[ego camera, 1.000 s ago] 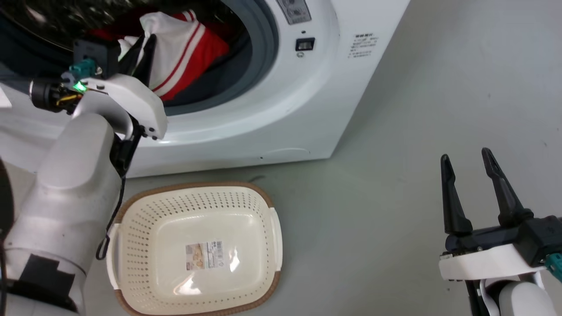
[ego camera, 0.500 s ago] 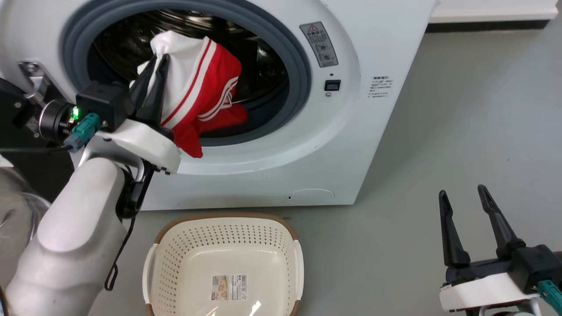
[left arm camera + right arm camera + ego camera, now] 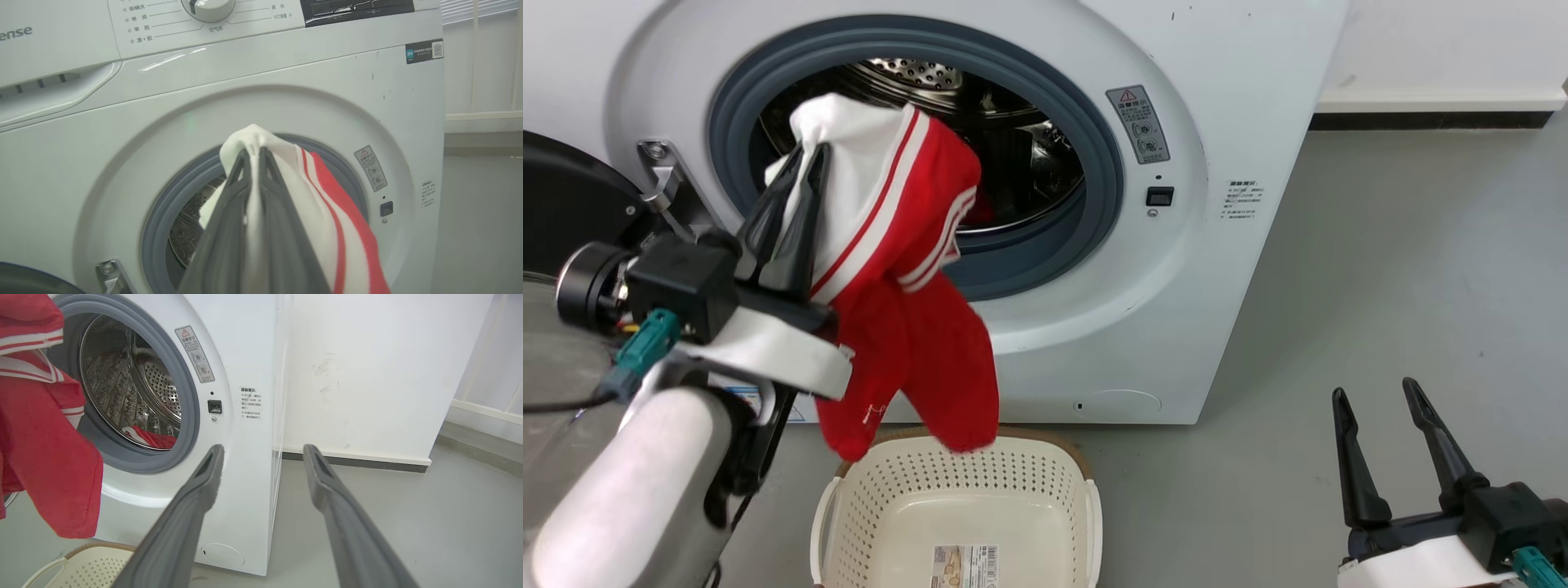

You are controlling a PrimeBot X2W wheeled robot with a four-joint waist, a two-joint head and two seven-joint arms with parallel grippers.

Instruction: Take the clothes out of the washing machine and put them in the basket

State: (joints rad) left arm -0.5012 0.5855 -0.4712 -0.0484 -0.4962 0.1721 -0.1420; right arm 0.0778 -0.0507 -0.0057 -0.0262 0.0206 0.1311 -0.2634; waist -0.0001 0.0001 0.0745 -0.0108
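The washing machine (image 3: 1217, 98) stands open, its steel drum showing behind the grey ring. My left gripper (image 3: 809, 151) is shut on the white top of a red and white garment (image 3: 907, 327). The garment hangs outside the door opening, its red lower end dangling just above the far rim of the cream basket (image 3: 980, 478). In the left wrist view the fingers of that gripper (image 3: 254, 152) pinch the white fabric (image 3: 322, 196). Another red garment (image 3: 151, 437) lies low in the drum. My right gripper (image 3: 1374, 390) is open and holds nothing, low at the right.
The black-rimmed door (image 3: 564, 196) is swung open at the left, beside my left arm. Grey floor (image 3: 1380, 245) stretches to the right of the washer. A white wall with a dark skirting strip (image 3: 1429, 121) runs behind.
The head camera has tilted up, so the whole picture shifted. My left gripper has pulled the garment out of the drum; it now hangs over the basket. The right gripper stays open.
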